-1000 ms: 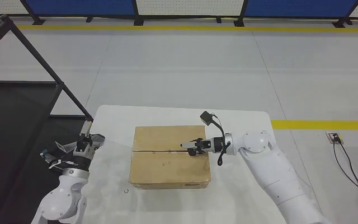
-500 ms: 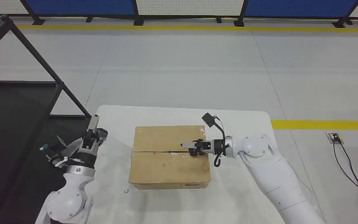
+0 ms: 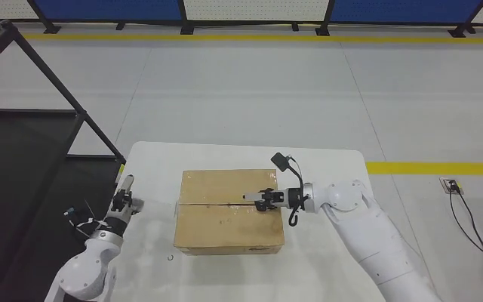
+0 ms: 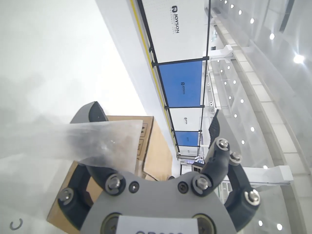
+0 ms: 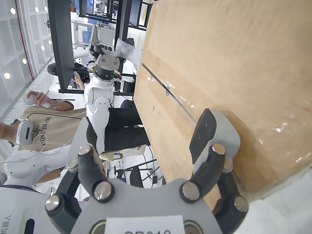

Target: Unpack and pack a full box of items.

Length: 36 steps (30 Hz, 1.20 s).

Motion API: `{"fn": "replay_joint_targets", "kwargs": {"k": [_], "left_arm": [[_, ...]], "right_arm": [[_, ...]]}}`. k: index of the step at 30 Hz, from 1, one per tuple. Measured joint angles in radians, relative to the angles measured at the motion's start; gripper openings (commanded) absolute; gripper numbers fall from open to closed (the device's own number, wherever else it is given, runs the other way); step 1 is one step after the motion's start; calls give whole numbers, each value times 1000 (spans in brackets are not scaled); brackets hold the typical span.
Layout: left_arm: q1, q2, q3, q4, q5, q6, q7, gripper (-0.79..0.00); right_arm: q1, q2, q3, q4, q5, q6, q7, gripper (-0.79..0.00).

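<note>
Cardboard box (image 3: 230,211) flaps closed, on white bench (image 3: 317,264) | right end effector (image 5: 148,132) spread wide, holding nothing — box's taped seam close beneath its fingers | left end effector (image 4: 156,120) spread wide, clear film strip (image 4: 97,137) draped over one finger — box just beyond it, apart

Cardboard box (image 3: 226,223): placed mid-table (image 3: 324,162), flaps shut.
- Above the box: the right end of the seam is occupied by the right gripper (image 3: 249,197), fingers spread; the remaining top is left open to approach.
- Left of the box: a passable strip of table is bounded by the left gripper (image 3: 125,183), fingers apart, with a clear tape strip (image 4: 102,137) draped over one.
- Front-left corner of the box: a small ring (image 3: 171,257) is noted.
- Behind and right of the box: open table is available.
- Far left of the box: a black frame (image 3: 72,106) is noted.
</note>
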Motion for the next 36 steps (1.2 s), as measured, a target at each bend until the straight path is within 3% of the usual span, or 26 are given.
{"fn": "replay_joint_targets", "kwargs": {"k": [13, 27, 36], "left_arm": [[-40, 5, -4, 187, -43, 15, -153, 0], [28, 23, -15, 142, 46, 53, -319, 0], [47, 26, -35, 160, 31, 87, -288, 0]], "right_arm": [[21, -2, -23, 18, 7, -7, 9, 0], [32, -3, -38, 31, 22, -21, 5, 0], [42, -6, -50, 48, 33, -30, 7, 0]]}}
